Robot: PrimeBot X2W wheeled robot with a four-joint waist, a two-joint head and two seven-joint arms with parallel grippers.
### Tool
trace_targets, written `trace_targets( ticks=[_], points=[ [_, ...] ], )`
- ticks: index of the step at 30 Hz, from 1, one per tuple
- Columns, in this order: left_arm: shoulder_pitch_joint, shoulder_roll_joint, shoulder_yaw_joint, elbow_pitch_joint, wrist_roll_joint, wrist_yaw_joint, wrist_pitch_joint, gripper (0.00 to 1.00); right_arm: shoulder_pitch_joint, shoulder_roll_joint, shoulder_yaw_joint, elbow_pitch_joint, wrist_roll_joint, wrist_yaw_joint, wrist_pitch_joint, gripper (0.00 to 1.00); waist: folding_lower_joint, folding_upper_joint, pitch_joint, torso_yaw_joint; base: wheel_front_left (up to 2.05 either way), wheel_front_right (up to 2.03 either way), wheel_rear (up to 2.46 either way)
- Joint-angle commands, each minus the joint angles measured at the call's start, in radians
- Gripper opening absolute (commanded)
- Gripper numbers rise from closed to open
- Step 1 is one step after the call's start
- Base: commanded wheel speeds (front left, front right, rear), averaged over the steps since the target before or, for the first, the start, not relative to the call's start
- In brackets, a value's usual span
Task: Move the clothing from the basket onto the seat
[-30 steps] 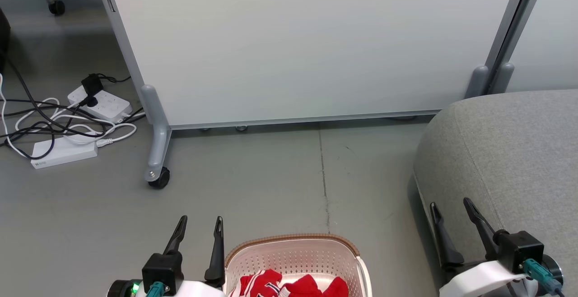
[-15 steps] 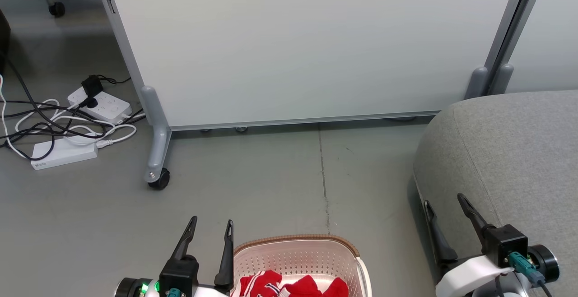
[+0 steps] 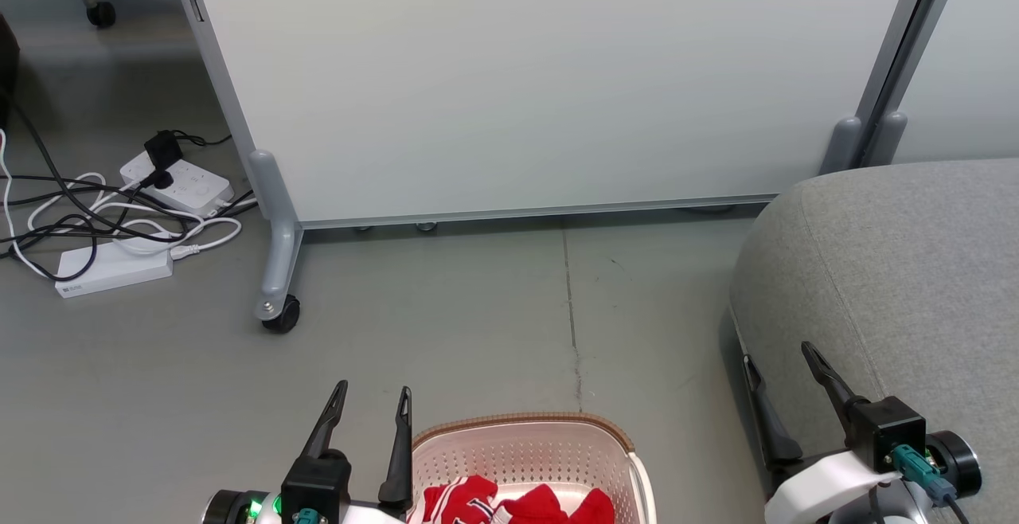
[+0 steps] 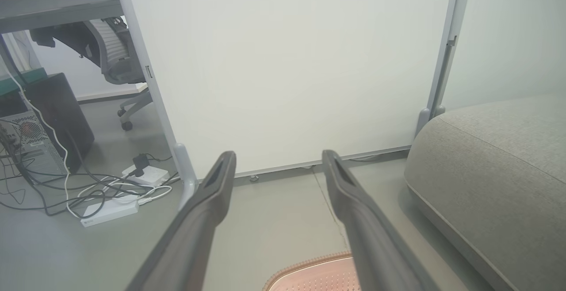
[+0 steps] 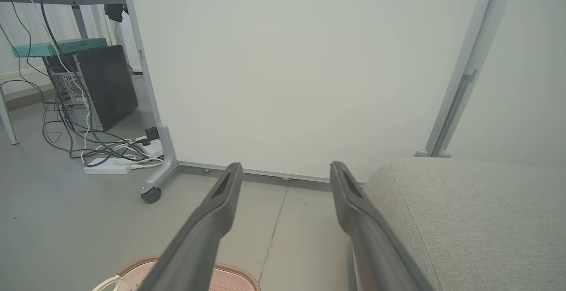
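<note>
I'm hovering both claws wide, empty: left gripper [image 3: 374, 389] bottom-left beside cream perforated plastic basket [image 3: 521, 422] of bright red fabric clothing [image 3: 478, 500], right gripper [image 3: 776, 353] bottom-right by grey upholstered seat [image 3: 899, 269].

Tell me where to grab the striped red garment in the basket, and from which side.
Pinch a raised fold of the striped red garment, coming straight down through the open top of the basket: its perforated walls close off every side, and the cloth lies crumpled below the rim. The open left hand, left of it, looks nearest.
</note>
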Motion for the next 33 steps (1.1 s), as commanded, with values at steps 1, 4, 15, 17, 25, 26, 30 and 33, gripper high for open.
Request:
trace_targets(
  ticks=[1, 4, 15, 17, 25, 26, 30, 33],
  points=[
    [0.001, 0.003, 0.002, -0.005, -0.007, 0.005, -0.002, 1.0, -0.009, -0.004, 0.0, -0.001, -0.001, 0.002, -0.007, 1.0, 0.0, 0.0, 0.002, -0.002, 0.0, 0.0, 0.0],
    [0.003, 0.003, 0.0, 0.005, -0.014, 0.0, -0.002, 1.0, -0.008, -0.005, -0.007, 0.004, -0.004, 0.002, -0.007, 1.0, 0.0, 0.0, 0.007, -0.007, 0.0, 0.0, 0.0],
    [-0.021, 0.003, -0.041, 0.049, -0.013, -0.018, -0.002, 1.0, -0.014, -0.005, -0.047, 0.002, -0.012, 0.002, -0.007, 1.0, 0.0, 0.0, 0.068, -0.044, 0.0, 0.0, 0.0],
    [-0.034, 0.004, -0.062, 0.117, -0.02, -0.026, -0.002, 1.0, -0.023, -0.005, -0.054, -0.01, -0.025, 0.002, -0.007, 1.0, 0.0, 0.0, 0.114, -0.058, 0.0, 0.0, 0.0],
    [-0.226, 0.004, -0.155, 0.404, 0.025, -0.075, -0.002, 1.0, -0.089, -0.007, -0.068, -0.078, -0.045, 0.002, -0.006, 1.0, 0.0, 0.0, 0.351, -0.093, 0.0, 0.0, 0.0],
    [-0.254, 0.004, -0.167, 0.44, 0.03, -0.082, -0.002, 1.0, -0.095, -0.007, -0.069, -0.085, -0.047, 0.002, -0.006, 1.0, 0.0, 0.0, 0.375, -0.097, 0.0, 0.0, 0.0],
    [-0.362, 0.004, -0.205, 0.584, 0.046, -0.106, -0.002, 1.0, -0.125, -0.006, -0.066, -0.11, -0.052, 0.002, -0.006, 1.0, 0.0, 0.0, 0.475, -0.111, 0.0, 0.0, 0.0],
    [-0.446, 0.004, -0.226, 0.682, 0.04, -0.137, -0.002, 1.0, -0.149, -0.006, -0.068, -0.125, -0.04, 0.002, -0.006, 1.0, 0.0, 0.0, 0.559, -0.12, 0.0, 0.0, 0.0]
  ],
)
